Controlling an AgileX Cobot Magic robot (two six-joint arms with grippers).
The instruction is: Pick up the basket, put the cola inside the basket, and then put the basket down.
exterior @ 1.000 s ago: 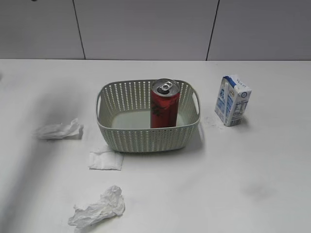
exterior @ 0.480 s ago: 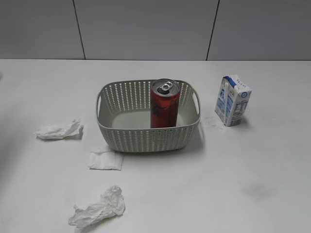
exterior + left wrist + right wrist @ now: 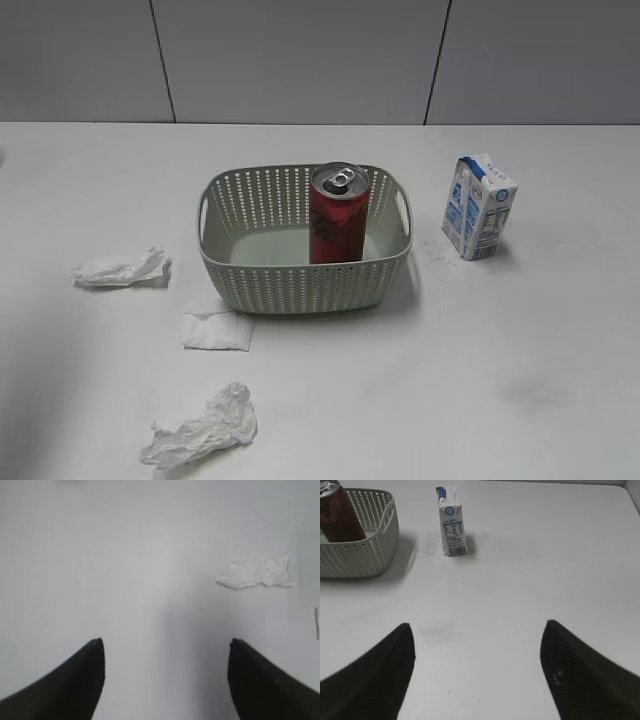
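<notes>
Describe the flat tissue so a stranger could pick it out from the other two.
Start at the green basket mid-table. Just off its front-left corner lies the flat tissue. It is squarish and folded, whereas the tissue to the left and the one nearest the camera are crumpled.

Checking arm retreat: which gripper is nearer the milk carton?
Right. Right gripper faces the milk carton across bare table; left gripper sees only a crumpled tissue.

Exterior camera looks down at a slant; both wrist cameras face the table [image 3: 520,370], the right sharing the basket [image 3: 365,550]
</notes>
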